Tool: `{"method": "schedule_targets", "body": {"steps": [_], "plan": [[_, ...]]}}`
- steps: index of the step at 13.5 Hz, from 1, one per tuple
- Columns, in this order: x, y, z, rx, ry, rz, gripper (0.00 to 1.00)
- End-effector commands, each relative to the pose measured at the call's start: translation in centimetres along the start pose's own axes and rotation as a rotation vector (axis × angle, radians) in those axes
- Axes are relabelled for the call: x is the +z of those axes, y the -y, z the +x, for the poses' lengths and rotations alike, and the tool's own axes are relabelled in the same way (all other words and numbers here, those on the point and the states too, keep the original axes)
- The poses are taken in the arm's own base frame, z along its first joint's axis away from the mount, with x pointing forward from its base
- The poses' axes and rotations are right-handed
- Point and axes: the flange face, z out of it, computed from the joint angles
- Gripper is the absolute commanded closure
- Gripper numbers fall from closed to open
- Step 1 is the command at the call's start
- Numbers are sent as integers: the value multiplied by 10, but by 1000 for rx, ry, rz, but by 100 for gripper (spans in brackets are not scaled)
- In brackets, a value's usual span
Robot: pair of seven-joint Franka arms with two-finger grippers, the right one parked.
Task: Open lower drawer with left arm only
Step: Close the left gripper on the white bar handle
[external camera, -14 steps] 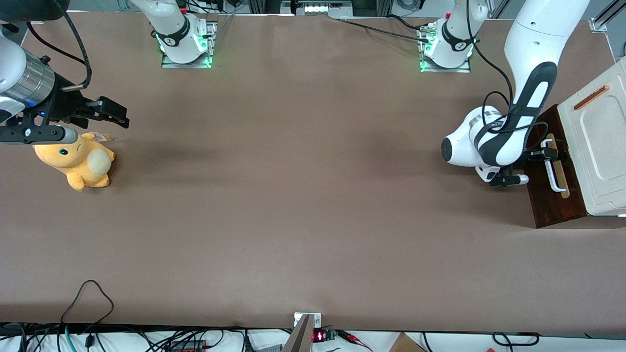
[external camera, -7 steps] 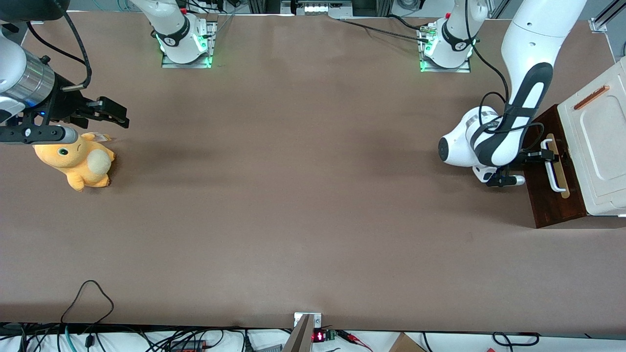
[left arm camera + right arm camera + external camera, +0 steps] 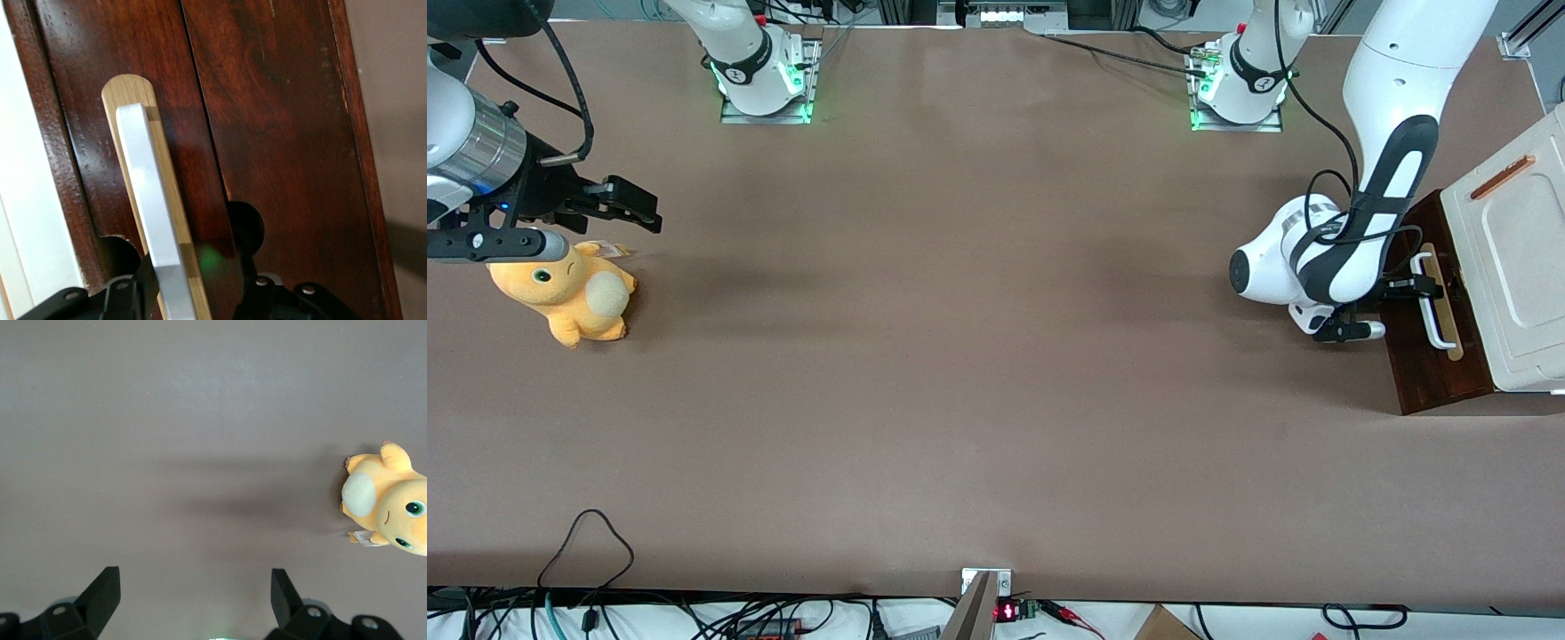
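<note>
Front view: a soft orange toy animal (image 3: 565,293) lies on the brown bench (image 3: 960,356) at nine o'clock, toward the parked arm's end, well apart from the cabinet. At three o'clock, the dark brown wood lower drawer (image 3: 1427,356) sits under a cream-white panel with a thin copper handle (image 3: 1507,267). The glossy white left arm (image 3: 1383,151) bends down in front of it. Its small black tool (image 3: 1423,285) is at the white bar handle (image 3: 1432,307).

Left wrist view: the handle (image 3: 155,220) runs from twelve to six on its pale wood strip (image 3: 133,90). The tool (image 3: 193,293) has one finger (image 3: 143,290) on each side of the bar; I cannot tell if they squeeze it.

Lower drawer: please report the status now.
Hand at the white handle, fingers either side. Lower drawer looks closed. Nothing blocking in front.
</note>
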Motion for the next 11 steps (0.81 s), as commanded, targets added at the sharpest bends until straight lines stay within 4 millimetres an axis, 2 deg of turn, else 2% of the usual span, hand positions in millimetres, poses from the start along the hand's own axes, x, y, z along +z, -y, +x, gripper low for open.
{"method": "schedule_targets", "body": {"steps": [1,4,8,11], "plan": [[4,0,5,-12,-19,23,48],[4,-1,4,-9,-18,24,66],[3,-1,4,-11,-18,30,69],[0,-1,3,-25,-16,46,87]]}}
